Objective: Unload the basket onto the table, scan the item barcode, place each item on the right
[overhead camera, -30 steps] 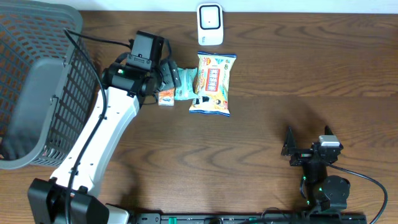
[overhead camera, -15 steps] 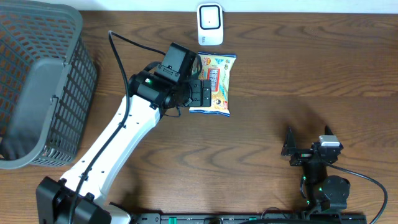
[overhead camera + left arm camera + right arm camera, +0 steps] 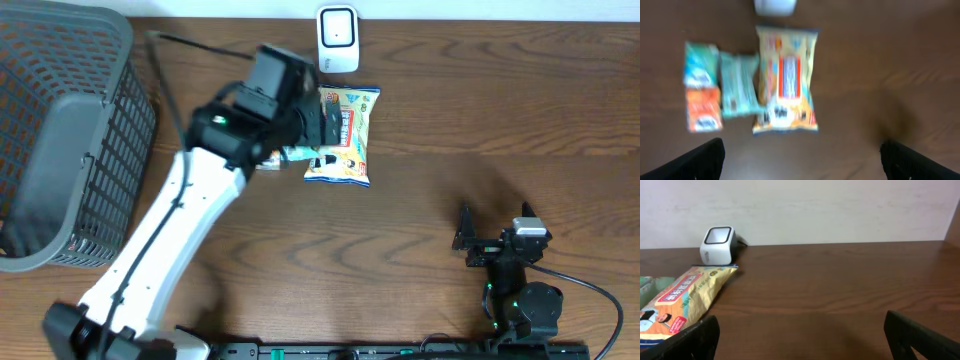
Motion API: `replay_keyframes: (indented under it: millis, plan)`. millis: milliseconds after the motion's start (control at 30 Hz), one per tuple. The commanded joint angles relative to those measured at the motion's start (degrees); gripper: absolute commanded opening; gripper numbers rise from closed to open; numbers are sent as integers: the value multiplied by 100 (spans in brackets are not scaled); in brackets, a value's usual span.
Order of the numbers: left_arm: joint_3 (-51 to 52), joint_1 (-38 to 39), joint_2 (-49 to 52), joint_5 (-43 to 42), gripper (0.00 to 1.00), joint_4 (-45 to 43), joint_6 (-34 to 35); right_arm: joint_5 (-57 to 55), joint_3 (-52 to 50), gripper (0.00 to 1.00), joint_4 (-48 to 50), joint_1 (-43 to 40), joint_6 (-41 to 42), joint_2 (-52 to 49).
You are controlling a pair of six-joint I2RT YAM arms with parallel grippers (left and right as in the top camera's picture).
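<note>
A yellow snack bag (image 3: 350, 140) lies flat on the wooden table just below the white barcode scanner (image 3: 338, 38). My left gripper (image 3: 318, 122) hovers over the bag's left edge, open and empty. The left wrist view is blurred: the snack bag (image 3: 785, 80) lies ahead of the gripper (image 3: 802, 165), with a teal packet (image 3: 739, 85) and a teal-and-orange box (image 3: 702, 92) to its left. My right gripper (image 3: 468, 232) rests open at the front right, far from the items. Its view shows the scanner (image 3: 717, 245) and snack bag (image 3: 685, 300) beyond the gripper (image 3: 802, 340).
A grey mesh basket (image 3: 60, 140) fills the far left of the table. The teal packet (image 3: 293, 153) and small box (image 3: 266, 162) peek out beside my left arm. A wall runs behind the scanner.
My left arm swung right from over the small packets to the snack bag's left edge, and its jaws spread a little wider. The items and the right arm stayed put.
</note>
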State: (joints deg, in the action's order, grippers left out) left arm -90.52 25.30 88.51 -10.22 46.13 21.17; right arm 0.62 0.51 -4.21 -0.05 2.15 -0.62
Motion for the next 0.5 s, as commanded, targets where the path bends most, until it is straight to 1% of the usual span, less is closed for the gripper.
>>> replay_keyframes:
  millis: [0,200,233,300,400,467]
  plan:
    - [-321,-470,-553,24,98,-15,-52,-4,-20,99,-9,-28,37,31]
    - [-321,-1528,-1298,35,98,-146,-48,-4,-20,99,-9,-28,37,31]
    - [-321,-1899,-1530,37,98,-170,-46,-4,-20,99,-9,-28,37,31]
    - [-321,-2345,-1790,37,98,-216,37,-4,-20,99,-7,-28,37,31]
    - [-321,-3283,-2249,44,97,-332,50,-4,-20,99,-7,-28,37,31]
    - [-321,-3989,-2396,249,98,-157,52,-4,-20,99,-9,-28,37,31]
